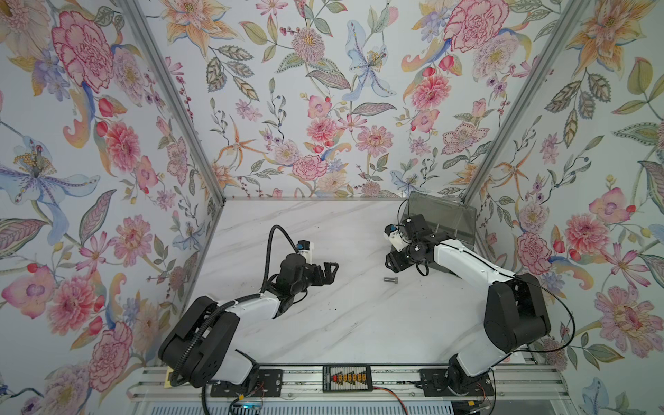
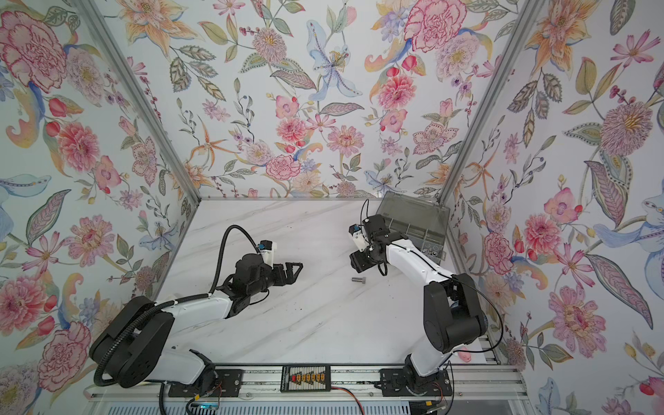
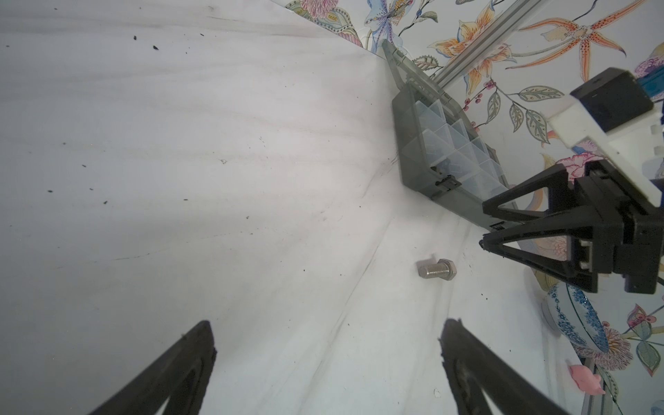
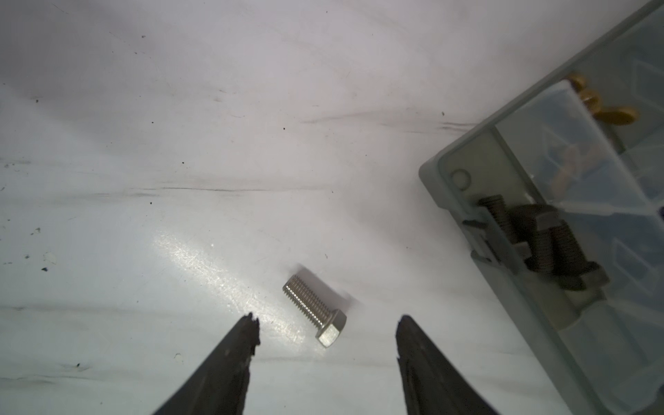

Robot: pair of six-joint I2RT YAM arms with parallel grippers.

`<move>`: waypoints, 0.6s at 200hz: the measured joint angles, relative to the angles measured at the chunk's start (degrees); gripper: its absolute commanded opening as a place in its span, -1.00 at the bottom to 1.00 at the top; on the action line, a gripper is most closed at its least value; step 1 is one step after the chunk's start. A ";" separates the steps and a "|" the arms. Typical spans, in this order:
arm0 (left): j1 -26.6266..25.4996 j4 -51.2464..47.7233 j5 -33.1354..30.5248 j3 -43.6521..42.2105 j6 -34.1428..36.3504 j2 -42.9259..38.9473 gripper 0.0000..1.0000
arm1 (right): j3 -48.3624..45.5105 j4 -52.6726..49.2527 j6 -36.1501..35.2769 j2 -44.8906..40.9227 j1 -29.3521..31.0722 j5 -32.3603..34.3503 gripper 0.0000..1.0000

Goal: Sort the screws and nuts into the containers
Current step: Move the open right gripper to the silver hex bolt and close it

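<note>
We see a silver bolt [image 4: 315,310] on the white, grey-veined tabletop [image 1: 323,323]. The organiser box [image 3: 413,151] is smoky grey; our walls [image 1: 323,90] carry pink, orange and blue flowers.

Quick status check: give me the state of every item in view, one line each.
Silver hex-head bolt: lying on its side, loose on the table, not gripped.
Organiser box: lid open, standing up behind it.
Black bolts: already in a corner compartment of the box.
Right gripper: open, fingers still above the bolt, not touching.
Left gripper: open, empty.
</note>
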 measured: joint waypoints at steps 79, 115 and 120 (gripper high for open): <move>0.00 0.00 0.02 0.00 -0.02 0.15 0.99 | -2.19 -2.16 4.46 4.17 0.31 -0.09 0.31; -0.15 0.09 0.02 0.02 0.17 0.15 0.99 | -2.19 -2.14 5.95 6.08 -0.13 -0.31 0.32; -0.31 0.09 0.00 0.02 0.35 0.15 0.99 | -2.19 -2.10 6.21 6.08 -0.28 -0.39 0.31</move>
